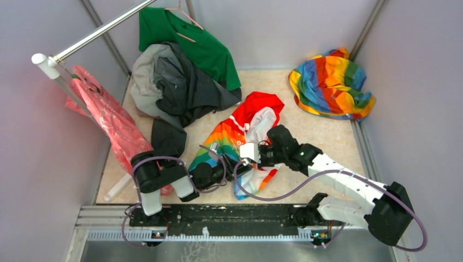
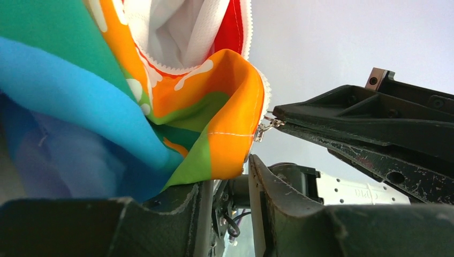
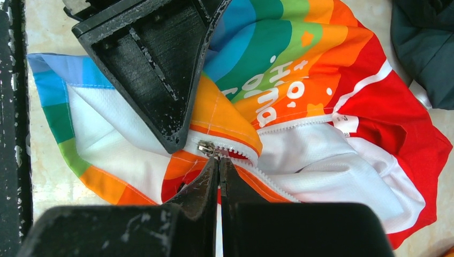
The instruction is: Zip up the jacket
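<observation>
- Leftmost, found the left hand (image 2: 230, 179) at the hem of the jacket (image 3: 321, 80), orange cloth between half-parted fingers; could not tell whether gripped.
- Centrally, saw the jacket crumpled in the middle of the tabletop (image 1: 322, 136), front open, white lining showing.
- Rightward, found the right hand (image 3: 218, 160) pressed together, pinching the zipper pull (image 3: 206, 147) just beside the left fingers.

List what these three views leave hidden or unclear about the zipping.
Left wrist view: whether the left gripper pinches the jacket; cloth drapes over it.
Right wrist view: zipper teeth below the zipper pull, behind the shut right gripper.
Top view: zipper pull, hidden between both grippers.
</observation>
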